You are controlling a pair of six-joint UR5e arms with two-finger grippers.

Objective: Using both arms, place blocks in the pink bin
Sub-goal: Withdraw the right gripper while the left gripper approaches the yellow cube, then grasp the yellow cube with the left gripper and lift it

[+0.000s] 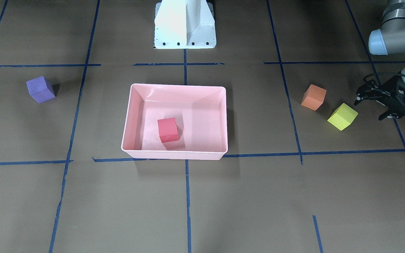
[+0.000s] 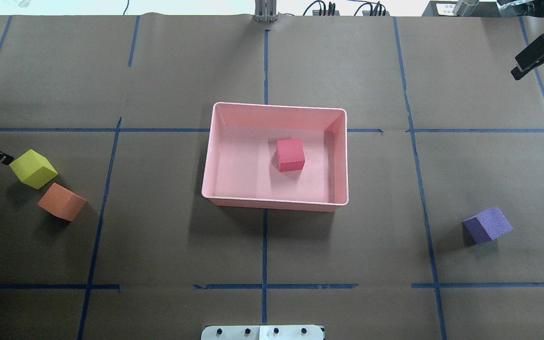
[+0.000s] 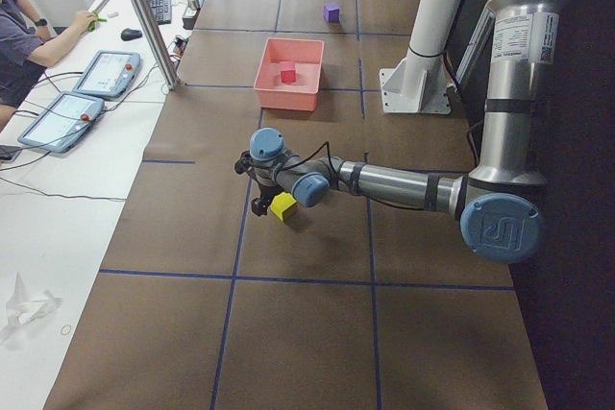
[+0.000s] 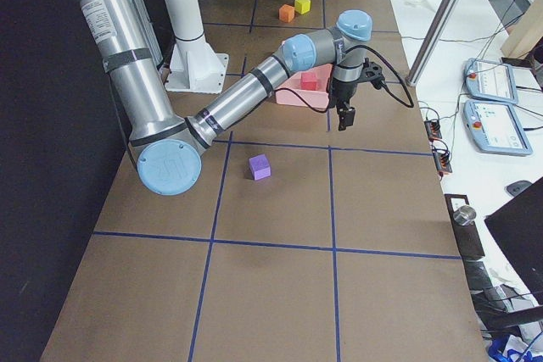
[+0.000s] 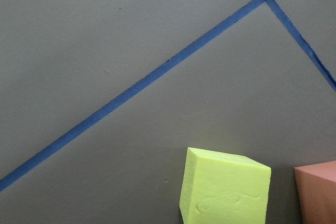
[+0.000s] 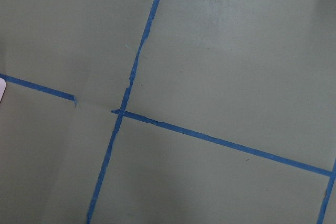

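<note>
The pink bin (image 1: 174, 154) sits mid-table with the red-pink block (image 1: 168, 129) inside it. The yellow-green block (image 1: 342, 116) and the orange block (image 1: 314, 97) lie side by side on the robot's left. My left gripper (image 1: 369, 107) is open and empty, raised above and to one side of the yellow-green block and not touching it. That block fills the bottom of the left wrist view (image 5: 224, 192). The purple block (image 2: 487, 225) lies alone on the robot's right. My right gripper (image 2: 520, 71) hangs above the far right corner, well away from the purple block. Its jaws look apart and empty.
The white pedestal base (image 1: 185, 28) stands behind the bin. Blue tape lines (image 2: 265, 245) grid the brown table. An operator (image 3: 29, 31) sits at a side desk with tablets and a metal post (image 3: 144, 16) past the table's far edge.
</note>
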